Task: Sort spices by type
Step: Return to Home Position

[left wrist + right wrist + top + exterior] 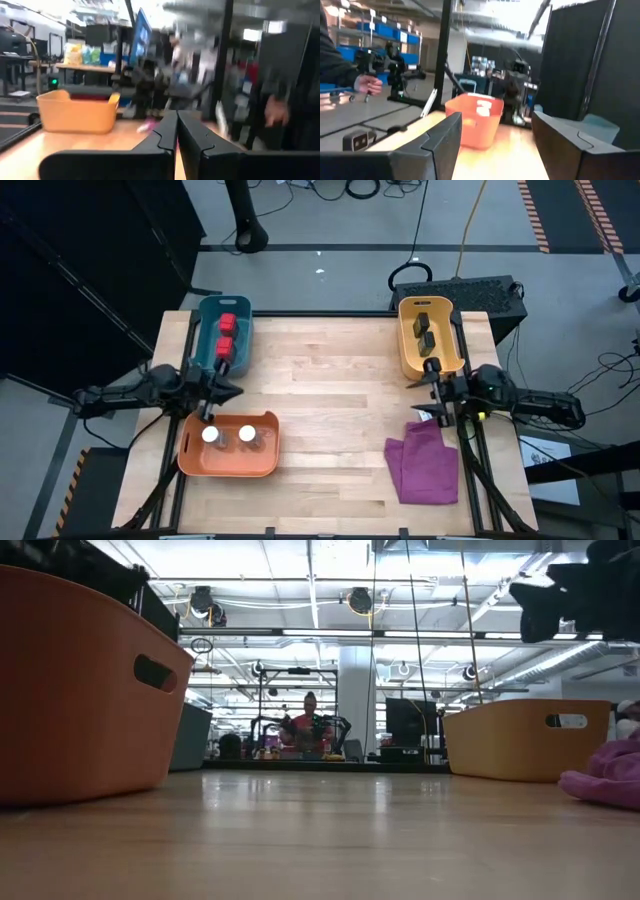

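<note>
Two red boxy spices (226,333) lie in the teal bin (207,330) at the far left. The yellow bin (408,340) at the far right holds two dark grey boxy spices (423,331). Two clear jars with white lids (229,434) stand in the orange bin (190,455) at the near left. My left gripper (228,387) hangs shut and empty between the teal and orange bins; its fingers meet in the left wrist view (176,135). My right gripper (420,387) hangs open and empty just past the yellow bin's near end, its fingers wide apart (495,120).
A purple cloth (425,465) lies crumpled at the near right, below my right gripper. Bare wood (330,410) stretches between the bins across the table's middle. A person's hand (367,85) shows in the room beyond the table.
</note>
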Action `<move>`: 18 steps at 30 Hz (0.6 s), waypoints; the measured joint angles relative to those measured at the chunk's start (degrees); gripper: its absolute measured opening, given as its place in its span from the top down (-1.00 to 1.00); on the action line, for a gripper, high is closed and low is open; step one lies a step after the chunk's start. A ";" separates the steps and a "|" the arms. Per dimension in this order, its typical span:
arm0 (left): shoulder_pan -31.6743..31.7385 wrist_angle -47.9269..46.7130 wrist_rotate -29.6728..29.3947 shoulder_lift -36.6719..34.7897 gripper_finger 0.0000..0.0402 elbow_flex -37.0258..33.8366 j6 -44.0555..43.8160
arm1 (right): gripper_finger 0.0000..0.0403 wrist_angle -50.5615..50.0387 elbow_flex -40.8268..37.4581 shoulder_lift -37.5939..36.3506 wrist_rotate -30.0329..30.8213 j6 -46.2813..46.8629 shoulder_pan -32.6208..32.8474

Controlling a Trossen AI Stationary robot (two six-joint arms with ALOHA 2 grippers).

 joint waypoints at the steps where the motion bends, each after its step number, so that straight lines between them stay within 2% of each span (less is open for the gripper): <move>1: 0.00 -2.07 0.46 -0.02 0.91 0.00 2.84 | -0.10 -0.83 0.00 0.00 0.32 0.09 0.00; 6: 0.00 -6.34 0.69 0.00 0.91 0.00 11.44 | -0.10 -1.68 0.04 0.04 2.10 0.03 0.00; 18: 0.00 -8.44 -0.27 0.00 0.91 -0.04 11.69 | -0.10 -2.20 0.07 0.09 2.27 2.74 0.00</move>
